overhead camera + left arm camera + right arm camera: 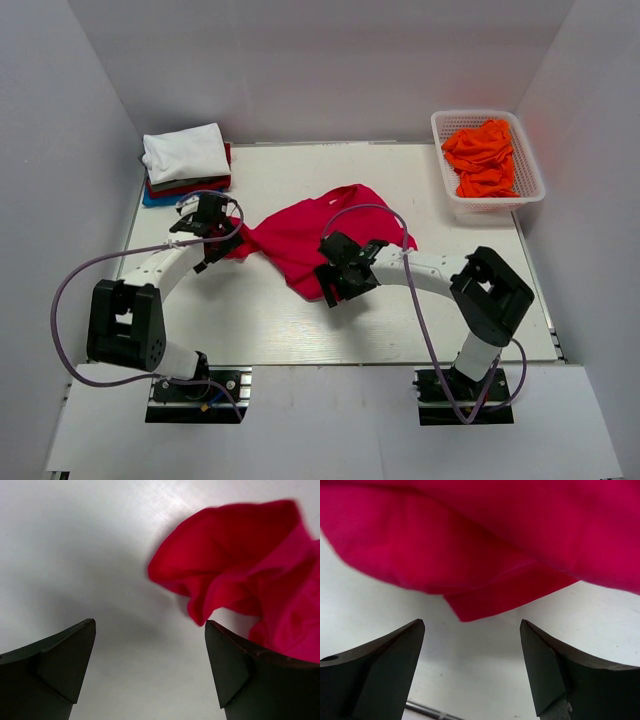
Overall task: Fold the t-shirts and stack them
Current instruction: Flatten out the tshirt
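A crumpled crimson-red t-shirt [310,235] lies in the middle of the white table [420,320]. My left gripper [212,232] hovers at its left end, open, with bare table between the fingers; a bunched fold of the red t-shirt [240,565] lies ahead and to the right, beside the right finger [235,665]. My right gripper [338,282] stands at the shirt's near edge, open and empty; a corner of the red t-shirt [485,555] lies just beyond its fingertips. Folded t-shirts [186,162] are stacked at the back left, white on top of dark red and blue.
A white basket [520,150] at the back right holds orange t-shirts [482,158]. White walls enclose the table on the left, the back and the right. Purple cables loop from both arms.
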Action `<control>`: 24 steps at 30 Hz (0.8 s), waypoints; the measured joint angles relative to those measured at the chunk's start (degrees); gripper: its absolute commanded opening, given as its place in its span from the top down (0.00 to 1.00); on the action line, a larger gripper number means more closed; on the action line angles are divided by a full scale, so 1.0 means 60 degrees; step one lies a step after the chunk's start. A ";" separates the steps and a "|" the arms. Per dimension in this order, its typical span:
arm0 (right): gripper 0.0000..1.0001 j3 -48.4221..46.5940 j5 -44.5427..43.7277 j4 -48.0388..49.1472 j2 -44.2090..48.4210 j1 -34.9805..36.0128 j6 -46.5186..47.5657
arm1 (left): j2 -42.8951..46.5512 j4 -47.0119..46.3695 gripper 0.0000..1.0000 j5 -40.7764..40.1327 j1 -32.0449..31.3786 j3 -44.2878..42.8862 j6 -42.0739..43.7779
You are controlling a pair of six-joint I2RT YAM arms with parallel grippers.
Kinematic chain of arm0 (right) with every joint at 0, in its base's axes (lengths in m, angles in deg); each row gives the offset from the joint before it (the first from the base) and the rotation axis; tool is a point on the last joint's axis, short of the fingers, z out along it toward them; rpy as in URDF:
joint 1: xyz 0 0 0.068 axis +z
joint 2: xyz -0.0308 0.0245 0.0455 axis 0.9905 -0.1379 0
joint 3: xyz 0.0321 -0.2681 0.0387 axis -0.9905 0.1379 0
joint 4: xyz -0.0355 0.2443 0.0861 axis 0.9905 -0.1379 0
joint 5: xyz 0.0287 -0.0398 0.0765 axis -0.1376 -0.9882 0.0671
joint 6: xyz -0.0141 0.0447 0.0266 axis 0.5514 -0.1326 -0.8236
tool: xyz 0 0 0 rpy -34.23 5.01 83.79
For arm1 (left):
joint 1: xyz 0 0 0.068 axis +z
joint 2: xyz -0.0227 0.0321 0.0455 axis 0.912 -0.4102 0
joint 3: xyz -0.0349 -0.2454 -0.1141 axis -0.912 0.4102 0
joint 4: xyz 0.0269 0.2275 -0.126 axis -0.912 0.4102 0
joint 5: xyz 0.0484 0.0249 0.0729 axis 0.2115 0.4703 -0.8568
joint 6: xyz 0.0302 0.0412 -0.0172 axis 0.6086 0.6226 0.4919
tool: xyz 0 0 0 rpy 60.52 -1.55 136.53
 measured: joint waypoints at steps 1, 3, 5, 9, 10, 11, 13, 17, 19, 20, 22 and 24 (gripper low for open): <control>0.19 0.0000 -0.0138 0.0018 -0.0058 -0.0004 -0.0062 | -0.0127 -0.0280 0.00 0.0018 0.0000 -0.0062 0.0171; 0.19 0.0000 -0.0317 0.0109 -0.0157 -0.0011 -0.0160 | -0.0175 -0.0889 0.00 0.0044 0.0000 -0.0076 0.0539; 0.19 -0.0004 -0.0437 0.0237 -0.0255 -0.0011 -0.0215 | -0.0164 -0.1566 0.00 0.0066 0.0000 -0.0076 0.0914; 0.20 -0.0117 -0.0488 0.0423 -0.0532 -0.0007 -0.0266 | -0.0251 -0.2801 0.00 0.0182 0.0000 -0.0073 0.1661; 0.22 -0.0127 -0.0481 0.0492 -0.0550 -0.0011 -0.0266 | -0.0361 -0.3049 0.00 0.0189 0.0000 -0.0073 0.1807; 0.24 -0.0146 -0.0477 0.0568 -0.0576 -0.0011 -0.0266 | -0.0543 -0.3242 0.00 0.0182 0.0000 -0.0073 0.1927; 0.29 -0.0219 -0.0452 0.0663 -0.0645 -0.0033 -0.0266 | -0.1086 -0.3559 0.01 0.0157 0.0000 -0.0117 0.2171; 0.48 -0.0426 -0.0412 0.0820 -0.0841 -0.0106 -0.0277 | -0.2197 -0.3949 0.34 0.0189 0.0000 -0.0146 0.2470; 0.72 -0.0444 -0.0412 0.0936 -0.0882 -0.0138 -0.0291 | -0.2488 -0.4011 0.63 0.0244 0.0000 -0.0204 0.2521; 1.00 -0.0444 -0.0423 0.0980 -0.0889 -0.0157 -0.0375 | -0.2586 -0.4036 0.75 0.0295 0.0000 -0.0270 0.2608; 1.00 -0.0444 -0.0506 0.1024 -0.0889 -0.0189 -0.0444 | -0.2630 -0.4084 1.00 0.0372 0.0000 -0.0426 0.2634; 1.00 -0.0419 -0.0648 0.1129 -0.0841 -0.0197 -0.0543 | -0.2532 -0.4207 1.00 0.0401 0.0000 -0.0532 0.2718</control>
